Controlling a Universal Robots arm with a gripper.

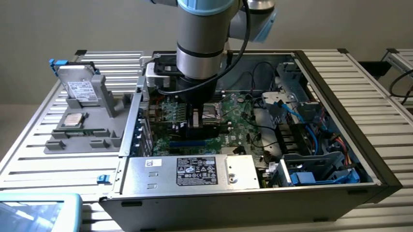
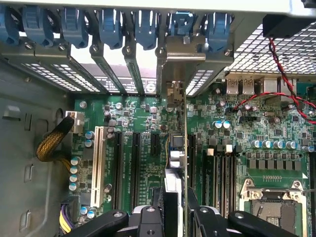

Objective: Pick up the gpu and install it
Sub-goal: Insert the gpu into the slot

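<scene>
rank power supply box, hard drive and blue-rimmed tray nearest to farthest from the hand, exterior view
From the hand gripping the graphics card:
1. power supply box, inside the case, just toward the camera
2. hard drive, on the stand outside the case, the exterior view's left
3. blue-rimmed tray, the exterior view's lower left corner

**Colour key: grey computer case [image 1: 213,212], interior.**
Motherboard [image 2: 148,113] green; slot clips [image 2: 109,24] blue; one expansion slot [image 2: 98,165] white, neighbouring slots [image 2: 134,168] black; twisted wire pair [image 2: 281,64] red and black; braided cable [image 2: 52,143] yellow; claw [image 2: 177,215] black; table [image 1: 361,82] silver, ribbed.
</scene>
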